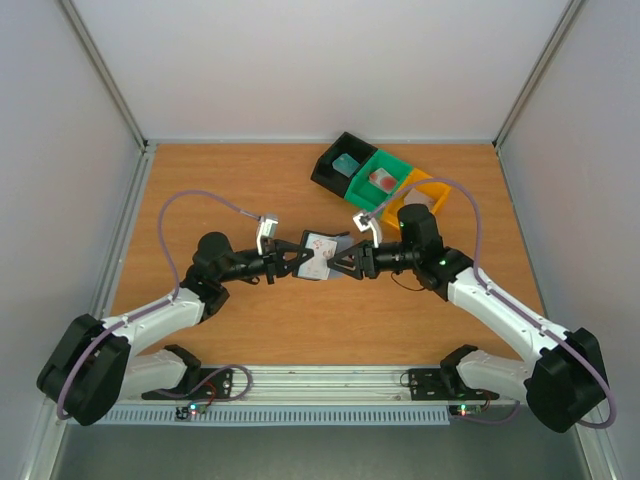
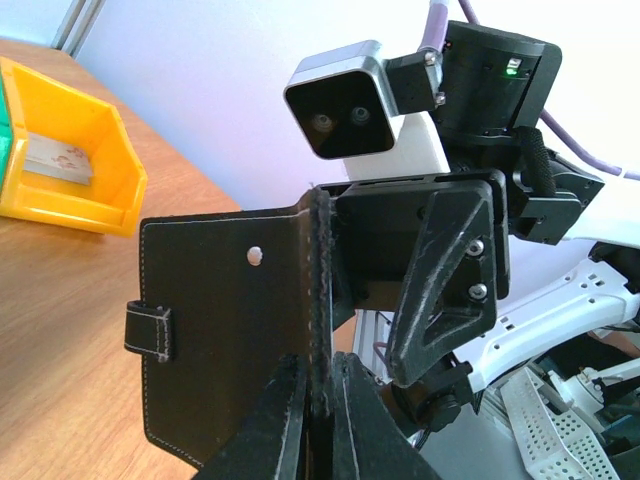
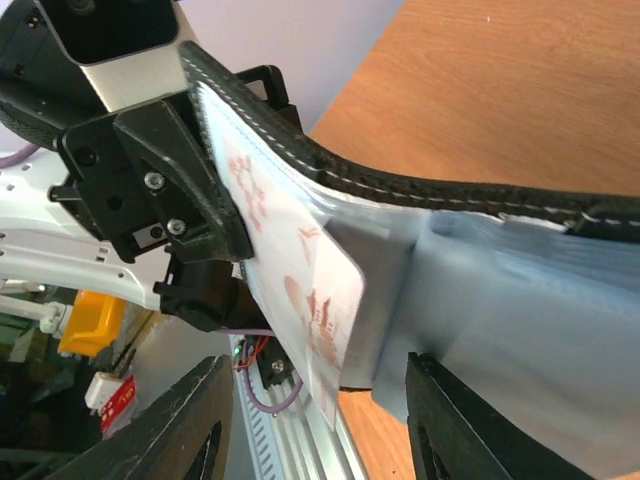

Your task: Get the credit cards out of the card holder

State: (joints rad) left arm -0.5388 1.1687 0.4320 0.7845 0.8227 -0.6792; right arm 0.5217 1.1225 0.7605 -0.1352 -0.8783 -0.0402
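Risk: card holder (image 2: 230, 330) hangs mid-air over the table (image 1: 240, 190), left jaws clenched on its spine. Right jaws are released, straddling the white card (image 3: 300, 270) (poking from its pocket). Skewed closing could bend it or tug the holder loose.

I see the wallet (image 1: 318, 256) over the table's (image 1: 250, 330) middle, with the left gripper (image 1: 297, 262) on its left and the right gripper (image 1: 343, 263) on its right. One card (image 3: 315, 300) sits in its pocket. Three trays line the far right: the left tray (image 1: 328, 172) holds a second card (image 1: 347, 164), the middle tray (image 1: 400, 162) a third card (image 1: 381, 181), and the right tray (image 2: 125, 185) a fourth card (image 2: 55, 158).
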